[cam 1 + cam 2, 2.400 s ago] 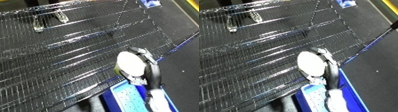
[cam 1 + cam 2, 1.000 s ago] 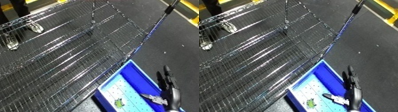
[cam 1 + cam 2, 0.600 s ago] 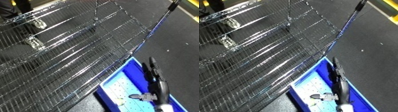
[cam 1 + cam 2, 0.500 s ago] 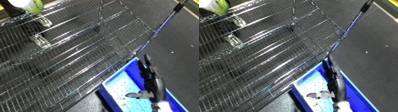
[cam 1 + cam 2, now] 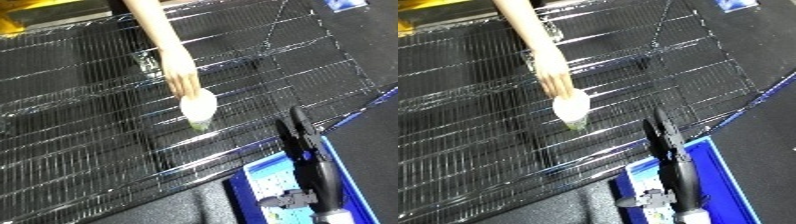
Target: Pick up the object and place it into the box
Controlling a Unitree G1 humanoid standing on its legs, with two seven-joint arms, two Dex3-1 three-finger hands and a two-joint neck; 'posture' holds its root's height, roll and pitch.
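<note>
A white, rounded object (image 5: pixel 198 105) with a pale green lower end rests on the wire shelf (image 5: pixel 80 145) near the middle of the view. A person's hand (image 5: pixel 181 80), reaching down from the top edge, touches its upper side. My right hand (image 5: pixel 304 150) hangs over the blue bin (image 5: pixel 347 170) at the lower right, fingers straight and pointing toward the shelf, thumb out to the side, holding nothing. It is apart from the white object, to its lower right. My left hand shows in no view.
The wire shelf fills most of the view and slopes down to its front edge (image 5: pixel 195 175) beside the bin. Dark floor (image 5: pixel 373 45) lies to the right. A blue shape (image 5: pixel 736 4) sits at the top right corner.
The camera has swung toward the shelf. A person's arm has come in from the top with a white object on the wire. My right hand, which held a white object earlier, stays empty over the bin.
</note>
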